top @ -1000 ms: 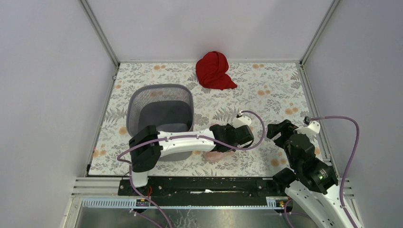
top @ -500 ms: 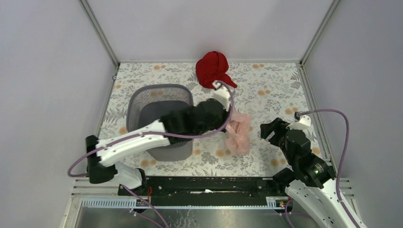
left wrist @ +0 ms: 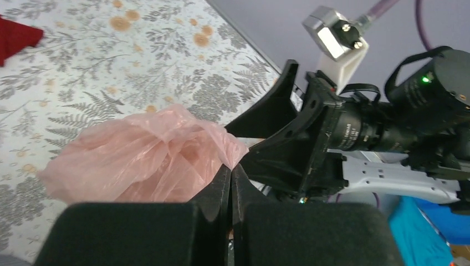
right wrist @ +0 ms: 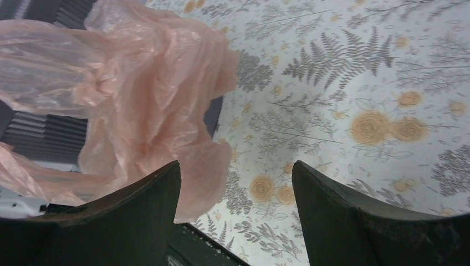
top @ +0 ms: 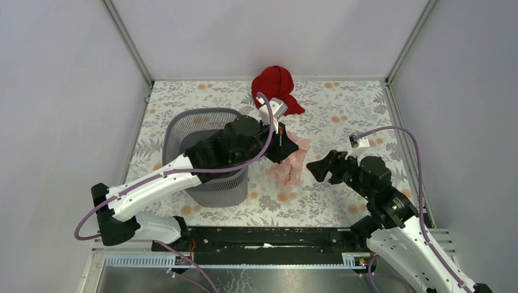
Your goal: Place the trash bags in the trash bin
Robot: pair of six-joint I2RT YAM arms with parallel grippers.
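Observation:
The pale pink trash bag (top: 291,162) hangs in the air just right of the grey mesh trash bin (top: 177,127). My left gripper (top: 286,144) is shut on the bag's top edge and holds it above the floral mat. In the left wrist view the closed fingertips (left wrist: 230,169) pinch a corner of the bag (left wrist: 138,160). My right gripper (top: 317,170) is open and empty, just right of the hanging bag. In the right wrist view the bag (right wrist: 138,94) fills the left side, ahead of the open right gripper (right wrist: 235,166).
A dark red cloth bundle (top: 276,90) lies at the back of the mat behind the bin, also in the left wrist view (left wrist: 16,36). The bin's ribbed wall (right wrist: 47,141) shows behind the bag. Grey walls enclose the mat on three sides.
My left arm lifted the bag off the mat beside the bin, almost straight up. My right gripper moved left toward the bag.

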